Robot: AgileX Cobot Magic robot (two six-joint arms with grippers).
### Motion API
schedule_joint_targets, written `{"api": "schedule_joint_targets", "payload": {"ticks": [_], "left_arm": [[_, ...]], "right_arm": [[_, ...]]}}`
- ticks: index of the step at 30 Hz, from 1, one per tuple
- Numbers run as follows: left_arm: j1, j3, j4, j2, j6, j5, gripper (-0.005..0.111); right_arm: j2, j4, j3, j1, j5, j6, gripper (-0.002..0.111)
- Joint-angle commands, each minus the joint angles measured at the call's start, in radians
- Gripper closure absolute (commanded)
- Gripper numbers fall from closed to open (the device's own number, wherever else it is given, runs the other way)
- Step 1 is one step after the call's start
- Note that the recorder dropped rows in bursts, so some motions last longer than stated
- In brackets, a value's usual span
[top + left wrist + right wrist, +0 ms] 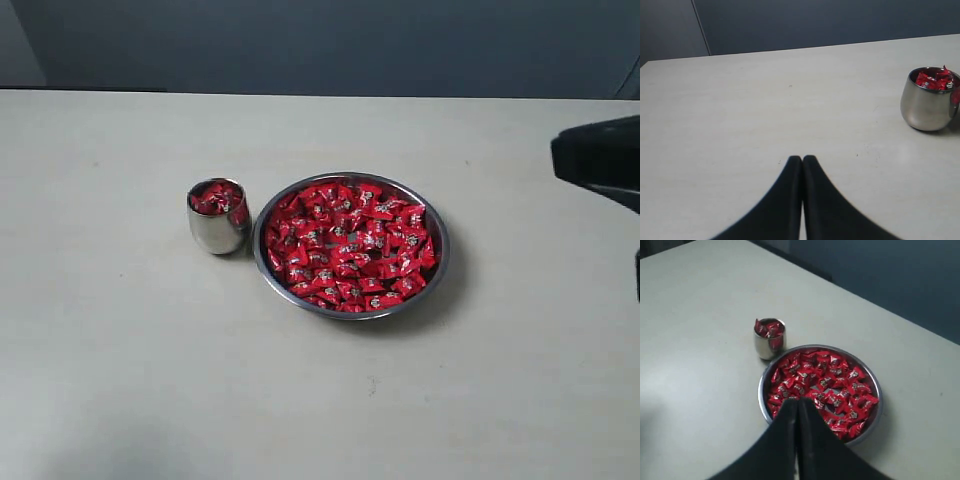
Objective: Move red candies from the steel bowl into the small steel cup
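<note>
The steel bowl [444, 245] stands on the pale table [120, 380], slightly right of centre in the exterior view. It is filled across its whole floor with red candies [348, 245], heaped in an uneven layer that reaches close to the rim. The small steel cup [216, 235] stands upright just beside the bowl, on its left in the exterior view. Whether cup wall and bowl rim touch cannot be told. The cup also holds red candies, and these rise to its mouth, some slightly above it. The left gripper [802, 159] has its two dark fingers pressed together along their full visible length, with nothing between them. It is over bare table, and its wrist view shows the cup well off to one side. The right gripper [797, 402] is in the same condition: fingers closed against each other and empty. In its wrist view the tips overlap the near rim of the bowl, with the cup beyond the far rim; the height of the tips above the candies cannot be determined. In the exterior view the right gripper's dark fingers show at the right edge, well apart from the bowl. A dark backdrop [330, 45] runs behind the far table edge.
</note>
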Motion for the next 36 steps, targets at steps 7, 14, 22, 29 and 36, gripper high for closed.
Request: {"api": "schedule_joint_targets", "payload": {"ticks": [7, 14, 22, 29, 36], "left_arm": [[-0.005, -0.008, 0.002, -0.005, -0.003, -0.005, 0.106], [-0.005, -0.008, 0.002, -0.005, -0.003, -0.005, 0.106], [-0.005, -0.008, 0.002, -0.005, -0.003, -0.005, 0.106], [-0.005, -0.008, 0.002, -0.005, -0.003, -0.005, 0.106], [-0.005, -0.008, 0.002, -0.005, -0.003, -0.005, 0.106]], "right_arm": [[-0.312, -0.011, 0.385, -0.284, -0.268, 0.001, 0.109], [-0.501, -0.011, 0.557, -0.475, -0.32, 0.001, 0.109], [-0.617, -0.011, 0.666, -0.666, -0.369, 0.001, 0.109], [-0.66, -0.013, 0.749, -0.749, -0.38, 0.001, 0.109], [-0.66, 0.0, 0.749, -0.749, -0.337, 0.001, 0.109]]}}
